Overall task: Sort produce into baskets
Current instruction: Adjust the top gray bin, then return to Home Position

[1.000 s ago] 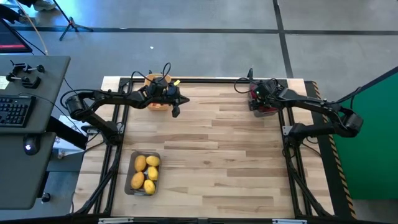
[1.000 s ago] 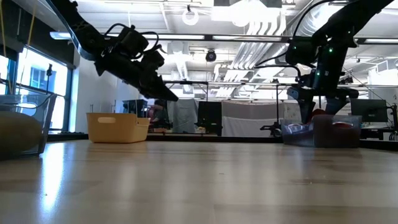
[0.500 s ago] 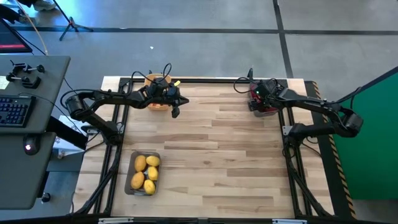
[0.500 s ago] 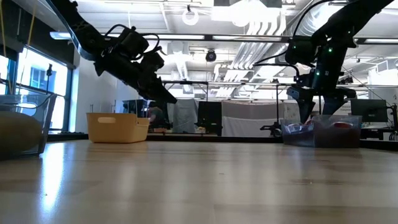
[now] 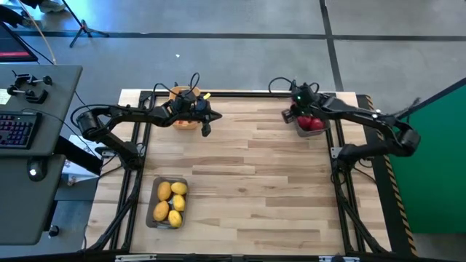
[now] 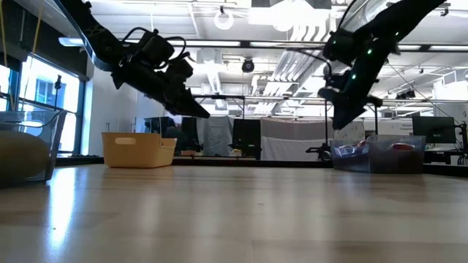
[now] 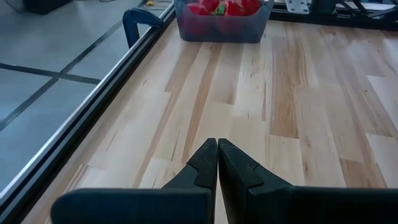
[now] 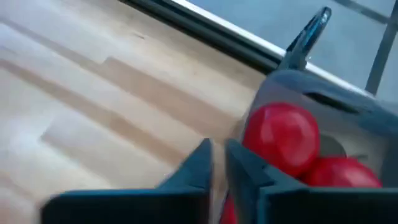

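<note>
Starting nearest the front edge in the high view: dark tray of fruit [image 5: 170,203] sits front-left, holding three yellow lemons [image 5: 169,201] and two larger orange-yellow fruits, with neither arm near it. No loose produce shows on the bare wooden table [image 5: 255,182], so sorting looks essentially complete, as a judgement. Farther back, at the rear left, the left gripper [image 5: 206,127] hangs above the boards just beside the yellow-orange basket [image 5: 183,109], toward the table middle; its fingers are pressed together with nothing between them, plain in the left wrist view [image 7: 216,163]. Basket contents cannot be made out. Rear right: the right gripper [image 5: 293,113] is raised at the inner edge of the second dark tray [image 5: 312,125], which holds round red fruits [image 5: 312,124]. Right wrist view shows those fruits [image 8: 281,137] just ahead and to one side of the fingers [image 8: 193,168], which stand nearly together and empty. Key relation: the red tray lies just outboard of the right fingers, so that arm is far nearer to it; the left arm is well apart. Right arm is bent, forearm reaching inward along the rear edge.
</note>
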Robot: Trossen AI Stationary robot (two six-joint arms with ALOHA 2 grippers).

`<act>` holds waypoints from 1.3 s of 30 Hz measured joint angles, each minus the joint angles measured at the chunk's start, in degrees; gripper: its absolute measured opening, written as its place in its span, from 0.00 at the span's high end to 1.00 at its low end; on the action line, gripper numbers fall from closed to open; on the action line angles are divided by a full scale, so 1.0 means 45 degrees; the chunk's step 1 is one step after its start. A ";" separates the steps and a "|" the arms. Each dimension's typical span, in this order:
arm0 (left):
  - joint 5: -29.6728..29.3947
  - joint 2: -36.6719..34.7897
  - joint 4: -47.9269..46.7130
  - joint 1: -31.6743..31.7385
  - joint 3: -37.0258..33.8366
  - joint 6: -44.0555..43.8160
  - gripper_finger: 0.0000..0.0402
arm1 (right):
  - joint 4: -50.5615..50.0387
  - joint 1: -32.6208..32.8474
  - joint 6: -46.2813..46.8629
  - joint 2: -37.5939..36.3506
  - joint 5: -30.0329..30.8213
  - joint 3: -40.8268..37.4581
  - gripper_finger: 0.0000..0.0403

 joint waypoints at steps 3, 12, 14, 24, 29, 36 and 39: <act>-0.0008 0.0000 0.0142 0.0000 0.0000 -0.0005 1.00 | 0.1095 -0.0165 -0.0568 0.0959 0.0315 -0.0014 0.96; -0.0055 0.0000 0.0294 0.0169 0.0000 -0.0039 1.00 | 0.1882 -0.1163 -0.0881 0.3148 0.1314 0.0599 0.98; -0.0095 0.0000 0.0377 0.0220 0.0000 -0.0049 1.00 | 0.1951 -0.1184 -0.0934 0.3213 0.1839 0.0698 0.99; -0.0011 0.0000 0.0547 0.0553 0.0000 -0.0257 1.00 | 0.2962 -0.0660 -0.2372 0.2833 0.1423 0.1116 1.00; 0.0028 0.0000 0.0635 0.0089 0.0000 -0.0064 1.00 | 0.6575 0.0535 -0.3592 0.2483 0.0192 -0.0705 1.00; 0.0050 0.0000 0.1775 -0.0448 0.0000 -0.0243 1.00 | 1.2093 0.2680 -0.4538 0.2426 -0.0428 -0.2655 1.00; 0.0051 0.0000 0.2010 -0.0631 0.0000 -0.0249 1.00 | 1.2941 0.3347 -0.4869 0.2207 -0.1068 -0.2996 1.00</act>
